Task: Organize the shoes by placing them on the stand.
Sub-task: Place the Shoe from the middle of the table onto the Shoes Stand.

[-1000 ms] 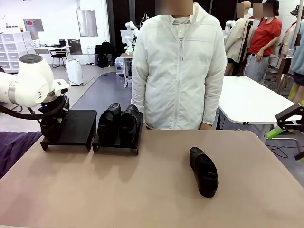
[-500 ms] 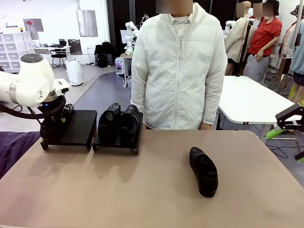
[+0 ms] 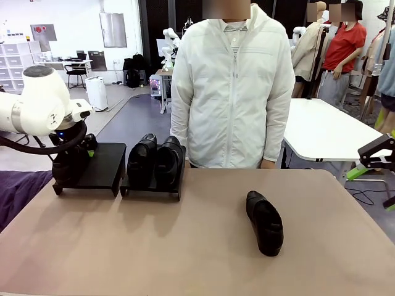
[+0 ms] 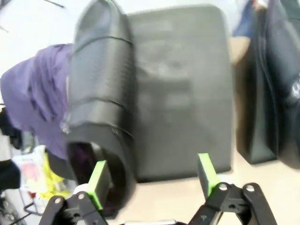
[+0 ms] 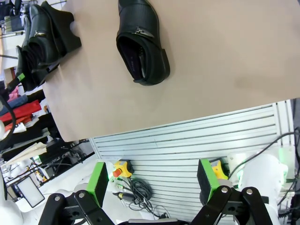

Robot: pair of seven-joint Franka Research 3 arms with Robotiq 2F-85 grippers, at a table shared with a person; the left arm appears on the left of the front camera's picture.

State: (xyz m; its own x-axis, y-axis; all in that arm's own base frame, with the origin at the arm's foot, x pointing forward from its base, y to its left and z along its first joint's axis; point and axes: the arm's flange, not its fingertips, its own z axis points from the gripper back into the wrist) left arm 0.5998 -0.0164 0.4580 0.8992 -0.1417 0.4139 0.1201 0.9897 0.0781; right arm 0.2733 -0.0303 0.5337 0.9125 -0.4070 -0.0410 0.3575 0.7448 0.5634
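One glossy black shoe [image 4: 101, 89] rests on the left side of the left black stand [image 4: 183, 93]. My left gripper [image 4: 152, 180] is open just behind its heel, with one green pad [image 4: 99, 180] beside the heel and nothing held. In the front view the left gripper [image 3: 77, 155] hovers over that stand [image 3: 102, 166]. Two more shoes [image 3: 154, 161] stand side by side on the right stand [image 3: 151, 188]. Another shoe [image 3: 265, 222] lies alone on the table [image 3: 154, 246]. It appears in the right wrist view as the lone shoe [image 5: 140, 42], far from my open right gripper [image 5: 152, 183].
A person in a white jacket [image 3: 231, 92] stands at the far edge, hands down. A purple cloth [image 3: 18, 191] hangs at the table's left. The right arm [image 3: 373, 157] waits off the table's right edge. A white table [image 3: 327, 132] stands behind.
My left gripper has opened and let go of the shoe, which now rests on the left stand. The left arm has risen slightly. The right arm has not moved.
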